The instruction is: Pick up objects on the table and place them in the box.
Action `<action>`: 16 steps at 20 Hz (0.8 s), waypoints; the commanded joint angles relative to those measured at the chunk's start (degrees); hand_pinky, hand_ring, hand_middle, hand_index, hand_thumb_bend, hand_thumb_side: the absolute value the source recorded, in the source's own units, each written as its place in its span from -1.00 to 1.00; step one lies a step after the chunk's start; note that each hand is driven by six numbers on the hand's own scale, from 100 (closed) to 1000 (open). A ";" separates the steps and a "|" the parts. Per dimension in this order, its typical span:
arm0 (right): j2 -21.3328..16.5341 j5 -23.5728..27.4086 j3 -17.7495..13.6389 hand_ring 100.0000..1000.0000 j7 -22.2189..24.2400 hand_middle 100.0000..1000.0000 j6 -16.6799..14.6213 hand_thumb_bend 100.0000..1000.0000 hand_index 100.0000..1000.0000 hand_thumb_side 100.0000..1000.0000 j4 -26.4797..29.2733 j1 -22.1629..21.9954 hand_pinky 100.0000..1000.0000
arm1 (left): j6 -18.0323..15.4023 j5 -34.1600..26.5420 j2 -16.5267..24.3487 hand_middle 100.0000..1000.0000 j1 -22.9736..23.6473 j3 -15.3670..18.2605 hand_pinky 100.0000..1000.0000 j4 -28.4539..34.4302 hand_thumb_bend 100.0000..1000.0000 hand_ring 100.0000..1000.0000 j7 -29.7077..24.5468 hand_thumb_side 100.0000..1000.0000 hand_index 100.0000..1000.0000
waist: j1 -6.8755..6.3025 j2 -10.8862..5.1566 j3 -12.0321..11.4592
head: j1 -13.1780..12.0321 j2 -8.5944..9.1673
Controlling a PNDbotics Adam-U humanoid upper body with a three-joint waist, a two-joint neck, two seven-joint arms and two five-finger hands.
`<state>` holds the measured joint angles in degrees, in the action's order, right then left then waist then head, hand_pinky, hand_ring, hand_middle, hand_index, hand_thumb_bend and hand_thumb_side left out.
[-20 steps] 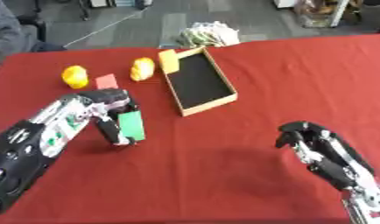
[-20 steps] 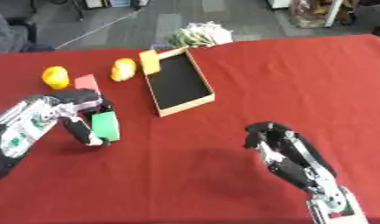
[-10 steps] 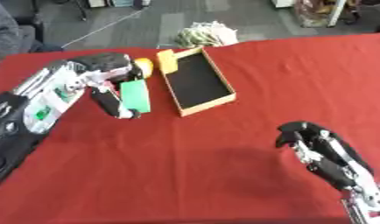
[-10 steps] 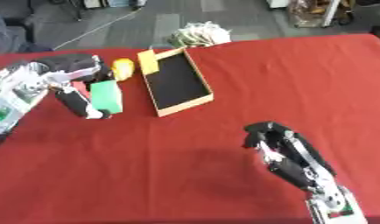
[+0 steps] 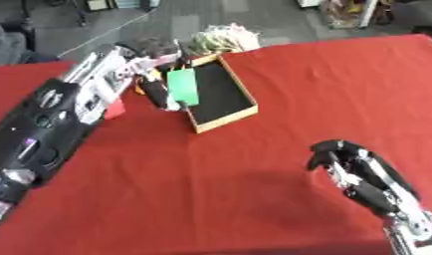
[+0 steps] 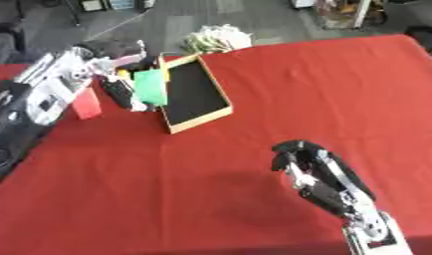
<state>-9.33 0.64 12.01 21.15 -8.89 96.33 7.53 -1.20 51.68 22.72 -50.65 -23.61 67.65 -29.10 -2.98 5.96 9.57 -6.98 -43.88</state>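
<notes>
My left hand (image 5: pixel 153 85) is shut on a green block (image 5: pixel 182 86), holding it over the left wall of the open wooden box (image 5: pixel 240 110) with its dark inside. A red block lies on the red table to the left of the box, partly behind my left arm. A yellow thing (image 6: pixel 123 72) peeks out behind the hand. My right hand (image 5: pixel 346 160) hovers low at the front right with its fingers curled and nothing in them.
A pale bundle of cord-like stuff (image 5: pixel 221 39) lies at the table's far edge behind the box. The red cloth (image 5: pixel 341 89) stretches to the right of the box. Beyond the table is grey floor.
My left hand has carried the green block up off the table and rightward to the box's left wall. My right hand has stayed in place.
</notes>
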 commanded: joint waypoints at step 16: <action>1.28 1.05 1.45 0.08 1.67 -0.02 0.08 -1.00 0.37 -0.26 0.94 3.31 0.40 | -0.53 9.41 -9.01 0.05 -4.30 8.58 0.34 -18.43 -0.21 0.09 19.54 -0.90 0.47 | 1.68 1.54 3.96 | -0.71 -0.20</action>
<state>-8.20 1.17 13.44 22.61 -8.66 96.33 10.13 -1.88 61.07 13.27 -53.51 -15.86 49.09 -10.58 -2.39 7.48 13.47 -7.46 -43.89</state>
